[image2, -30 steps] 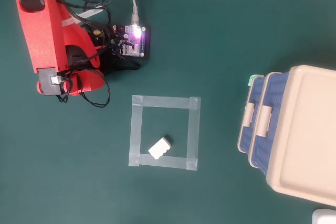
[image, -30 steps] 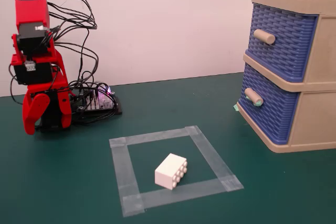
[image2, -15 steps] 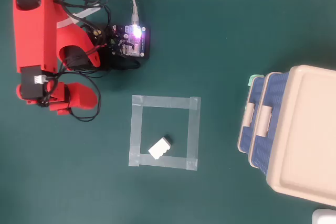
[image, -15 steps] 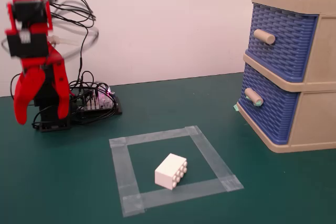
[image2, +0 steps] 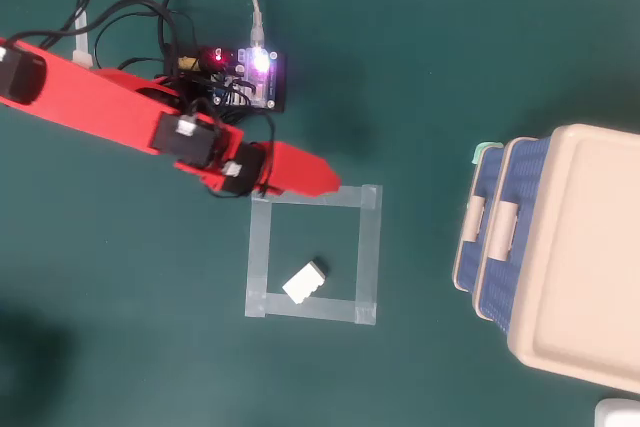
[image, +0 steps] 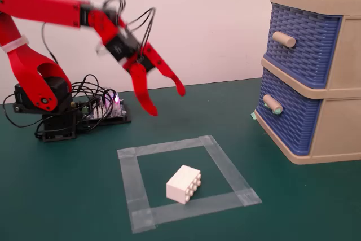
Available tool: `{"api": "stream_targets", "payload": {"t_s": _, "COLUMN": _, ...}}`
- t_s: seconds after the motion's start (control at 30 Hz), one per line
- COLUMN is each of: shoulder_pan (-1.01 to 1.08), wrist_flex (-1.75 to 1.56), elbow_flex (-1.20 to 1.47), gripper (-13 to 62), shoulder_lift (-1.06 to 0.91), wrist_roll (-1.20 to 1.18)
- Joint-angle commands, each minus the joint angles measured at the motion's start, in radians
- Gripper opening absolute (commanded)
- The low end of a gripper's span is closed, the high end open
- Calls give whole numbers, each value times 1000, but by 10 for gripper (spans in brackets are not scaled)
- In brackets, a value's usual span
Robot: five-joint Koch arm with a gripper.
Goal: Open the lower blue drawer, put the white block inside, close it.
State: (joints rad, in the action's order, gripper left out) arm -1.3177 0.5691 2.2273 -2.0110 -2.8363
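The white block (image: 184,184) lies on the green mat inside a square of clear tape; it also shows in the overhead view (image2: 305,282). The lower blue drawer (image: 287,117) of the beige cabinet is shut, its teal-ended peg handle (image: 272,104) facing left; from overhead its front edge (image2: 466,232) shows. My red gripper (image: 167,101) hangs open and empty in the air, well above and behind the block and far left of the cabinet. In the overhead view the gripper (image2: 325,179) sits over the tape square's far edge.
The upper blue drawer (image: 302,43) with a plain beige handle is shut. The beige cabinet (image2: 585,257) stands at the right. The arm's base and a lit circuit board (image2: 245,77) with cables sit at the back left. The tape square (image: 237,187) marks the mat.
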Motion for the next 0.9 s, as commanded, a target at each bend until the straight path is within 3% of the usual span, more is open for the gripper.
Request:
{"api": "stream_targets", "payload": {"t_s": 0.0, "shoulder_pan": -35, "wrist_flex": -462, "elbow_flex": 64, "gripper": 333, "shoulder_lift": 12, "wrist_roll": -66}}
{"api": "stream_targets", "payload": {"t_s": 0.13, "shoulder_pan": -61, "wrist_flex": -946, "elbow_flex": 156, "gripper": 315, "shoulder_lift": 190, "wrist_roll": -103}}
{"api": "stream_targets", "payload": {"t_s": 0.33, "shoulder_pan": -66, "wrist_flex": -1232, "elbow_flex": 6, "gripper": 314, "shoulder_lift": 543, "wrist_roll": -123}}
{"api": "stream_targets", "payload": {"t_s": 0.87, "shoulder_pan": -86, "wrist_flex": -1262, "elbow_flex": -624, "gripper": 282, "shoulder_lift": 1008, "wrist_roll": -204}}
